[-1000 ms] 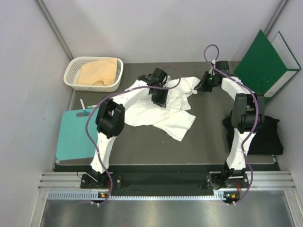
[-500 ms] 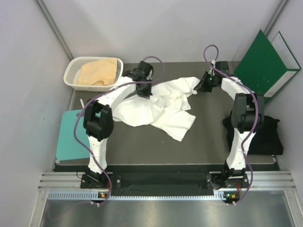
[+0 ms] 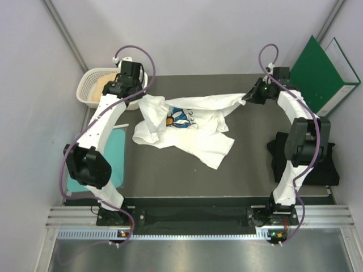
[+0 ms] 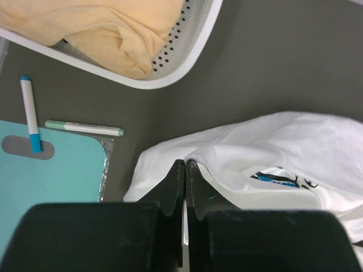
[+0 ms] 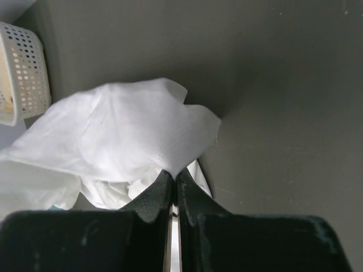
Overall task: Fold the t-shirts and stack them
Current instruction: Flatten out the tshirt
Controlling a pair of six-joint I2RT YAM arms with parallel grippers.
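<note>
As it lies, white t-shirt (image 3: 195,136), long axis left-right

We're looking down on a dark grey table (image 3: 249,170), matte and evenly lit, with only soft shadows on it. Pale grey walls close us in: the back wall (image 3: 198,34), the left wall (image 3: 28,113) and the right wall (image 3: 354,141), with slim metal posts (image 3: 65,34) running up the corners. Along the near edge we've got an aluminium rail (image 3: 74,215), and below it a brushed metal sheet (image 3: 193,255). A green binder (image 3: 315,73) leans at the far right. On the left, a teal board (image 4: 51,187) lies flat, a blue-and-white marker (image 4: 29,113) partly on it and a green pen (image 4: 84,128) just beside it.
</note>
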